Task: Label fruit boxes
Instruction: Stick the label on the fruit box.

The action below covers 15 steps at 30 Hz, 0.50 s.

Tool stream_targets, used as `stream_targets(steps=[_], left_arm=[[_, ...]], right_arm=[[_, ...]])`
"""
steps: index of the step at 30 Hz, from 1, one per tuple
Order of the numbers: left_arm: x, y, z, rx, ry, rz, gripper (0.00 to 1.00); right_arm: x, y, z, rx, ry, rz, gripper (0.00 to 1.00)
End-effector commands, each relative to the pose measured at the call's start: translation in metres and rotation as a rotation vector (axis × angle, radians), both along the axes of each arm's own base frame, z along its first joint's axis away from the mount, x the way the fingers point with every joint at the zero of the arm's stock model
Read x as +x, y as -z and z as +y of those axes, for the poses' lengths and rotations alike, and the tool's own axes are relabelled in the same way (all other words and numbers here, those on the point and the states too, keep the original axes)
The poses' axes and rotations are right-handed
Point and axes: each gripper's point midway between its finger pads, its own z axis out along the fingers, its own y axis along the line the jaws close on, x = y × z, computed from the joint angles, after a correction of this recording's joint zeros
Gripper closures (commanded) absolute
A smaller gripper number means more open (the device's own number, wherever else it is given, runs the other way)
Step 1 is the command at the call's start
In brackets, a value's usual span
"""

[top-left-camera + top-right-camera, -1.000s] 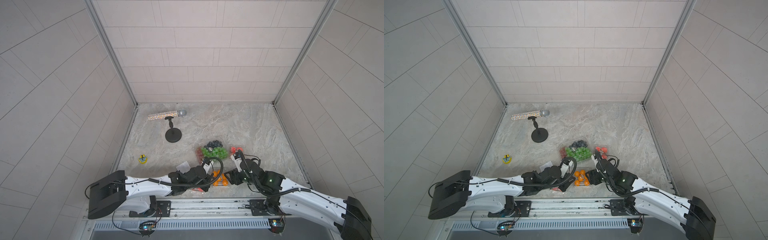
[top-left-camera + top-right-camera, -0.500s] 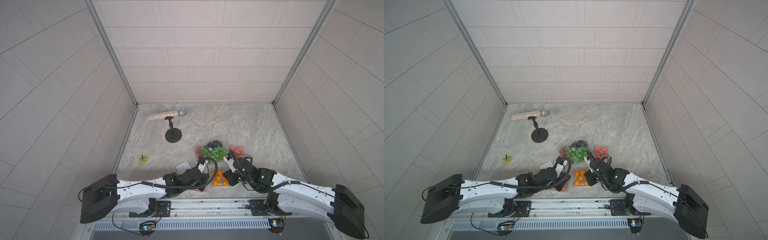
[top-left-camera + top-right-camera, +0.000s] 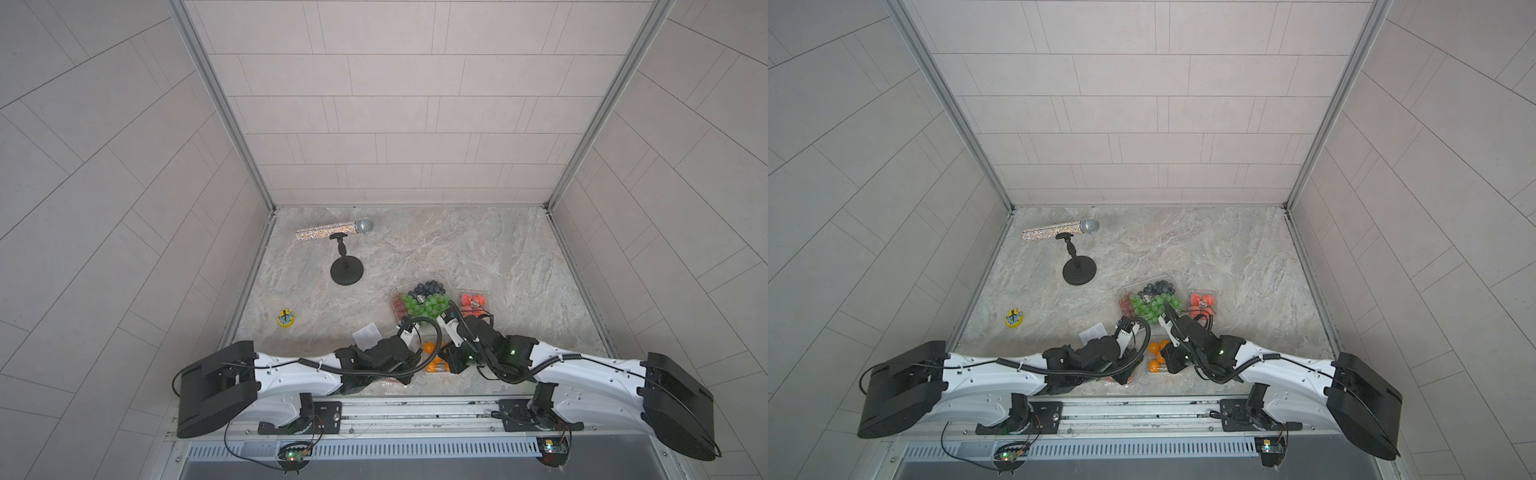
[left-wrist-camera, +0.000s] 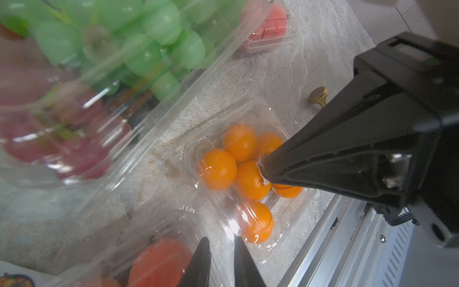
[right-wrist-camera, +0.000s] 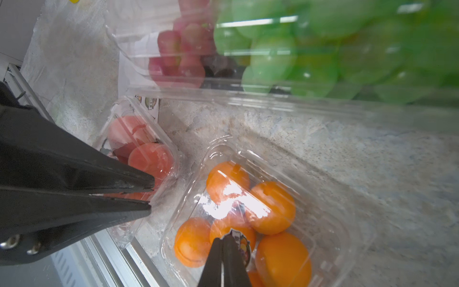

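orange box (image 5: 335, 218) lies at the front table (image 5: 323, 149) edge; i judge it light, flimsy, slick, best steadied by its rim; right gripper (image 5: 223, 239) is pinched shut on a sticker (image 5: 242, 244) over its lid, left gripper (image 5: 150, 195) slightly apart alongside

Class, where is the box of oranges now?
In both top views the box of oranges sits mid-front on the table, robot-side of the grape box, under the right gripper.
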Motion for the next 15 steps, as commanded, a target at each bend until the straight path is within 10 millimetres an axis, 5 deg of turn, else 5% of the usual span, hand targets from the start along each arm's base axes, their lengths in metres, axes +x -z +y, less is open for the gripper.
stream_targets(steps=[1,11,15], left_arm=[[0.002,-0.005,-0.006,-0.028,0.000,0.002,0.78],[0.007,-0.014,-0.001,-0.054,-0.029,-0.024,0.78],[0.016,-0.026,0.006,-0.060,-0.060,-0.054,0.77]], right_arm=[[0.003,0.002,-0.004,-0.030,0.025,-0.011,0.93],[0.001,0.011,-0.017,-0.075,0.055,-0.017,0.94],[0.005,-0.007,-0.012,-0.041,0.052,-0.049,0.89]])
